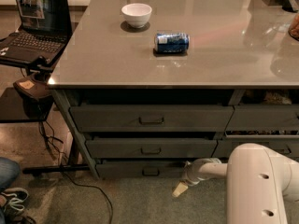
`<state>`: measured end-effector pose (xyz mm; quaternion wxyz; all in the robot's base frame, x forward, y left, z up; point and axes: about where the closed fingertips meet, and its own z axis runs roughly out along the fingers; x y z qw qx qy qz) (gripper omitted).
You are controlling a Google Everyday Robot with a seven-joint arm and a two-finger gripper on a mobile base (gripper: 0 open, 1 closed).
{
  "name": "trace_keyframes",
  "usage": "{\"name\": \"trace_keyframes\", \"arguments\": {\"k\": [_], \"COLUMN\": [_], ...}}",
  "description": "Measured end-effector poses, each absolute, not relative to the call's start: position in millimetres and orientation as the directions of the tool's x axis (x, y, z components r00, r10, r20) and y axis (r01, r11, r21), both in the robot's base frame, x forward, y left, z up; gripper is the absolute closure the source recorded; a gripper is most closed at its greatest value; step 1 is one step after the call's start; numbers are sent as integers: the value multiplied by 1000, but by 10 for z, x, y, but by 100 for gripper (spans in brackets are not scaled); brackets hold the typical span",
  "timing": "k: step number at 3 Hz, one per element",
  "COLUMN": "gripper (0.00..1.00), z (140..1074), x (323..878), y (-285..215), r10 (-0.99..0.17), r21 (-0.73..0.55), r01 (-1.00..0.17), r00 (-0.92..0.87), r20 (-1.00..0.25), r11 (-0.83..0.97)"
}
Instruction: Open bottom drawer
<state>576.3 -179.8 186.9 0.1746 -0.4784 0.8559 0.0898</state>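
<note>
A grey worktop (224, 55) tops two drawer stacks standing on carpet. Our gripper (180, 189) hangs low near the right end of the bottom drawer (126, 169), apart from its front. Whether it is spread or closed we cannot tell. We judge it must shift left to the handle (150, 171), hook it squarely and pull straight out. A cable (96, 190) trails on the floor to the left. The can (172, 42) and bowl (137, 14) sit above, out of the way.

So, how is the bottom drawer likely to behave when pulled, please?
The bottom drawer probably slides straight out, rigid like the drawers above it. Its small loop handle offers little purchase, so a grip may slip. The gripper hangs low, right of that handle.
</note>
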Motion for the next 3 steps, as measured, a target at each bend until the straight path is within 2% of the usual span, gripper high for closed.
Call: {"name": "trace_keyframes", "arguments": {"k": [3], "gripper": [0], "z": [1857], "x": [5827], "y": [-1754], "r10": [-804], "r21": [-18], "r01": [-864], "r00": [-460], "r20": [-377], "r11": [503]}}
